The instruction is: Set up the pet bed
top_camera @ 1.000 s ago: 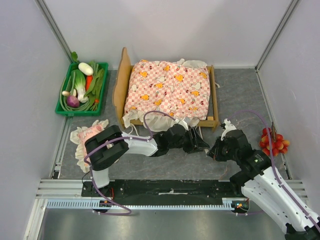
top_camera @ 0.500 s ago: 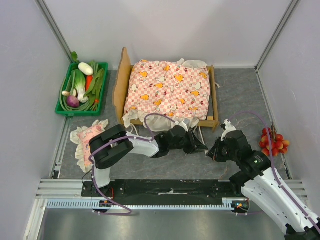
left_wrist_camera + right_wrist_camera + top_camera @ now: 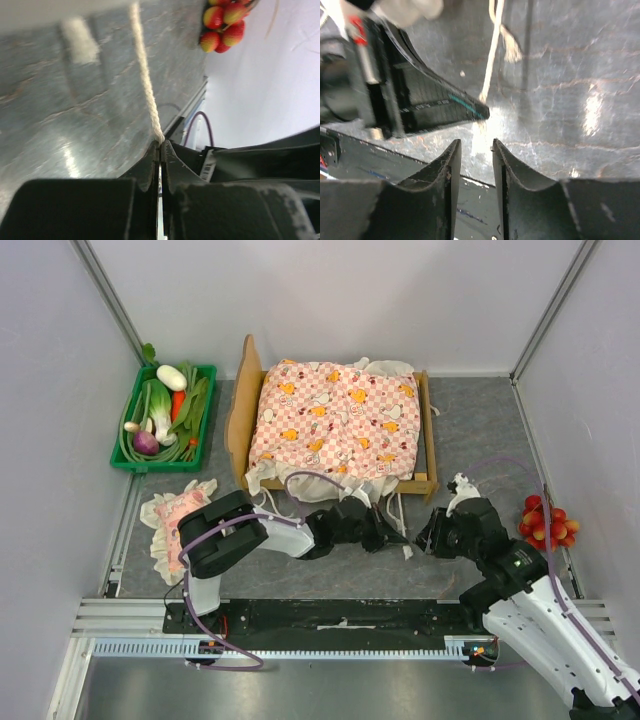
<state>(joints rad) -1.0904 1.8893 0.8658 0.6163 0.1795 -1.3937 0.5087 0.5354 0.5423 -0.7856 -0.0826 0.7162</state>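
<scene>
Cream cord (image 3: 145, 75) pinched tight between the closed fingers of the left gripper (image 3: 160, 147), just short of the pet bed (image 3: 240, 410).
Nearest, right gripper (image 3: 473, 145) narrowly parted and empty, tips just beside the left one's over the grey table (image 3: 480, 430). Beyond, light-wood pet bed mid-table, headboard leftward, pink-checked mattress (image 3: 335, 420) lying in it. Pink frilled pillow (image 3: 180, 512) near left; green vegetable tray (image 3: 150, 466) far left; red fruit cluster (image 3: 548, 522) by the right wall.

- Overhead view: bright, even light; shadows soft and faint.
- Left wrist view: the left claw (image 3: 160, 146) is dark and blurred; the cord (image 3: 146, 80) is sharp at its tips, softer farther ahead.
- Right wrist view: white glare on the worktop (image 3: 570, 60) just ahead of the right claw (image 3: 475, 145).
</scene>
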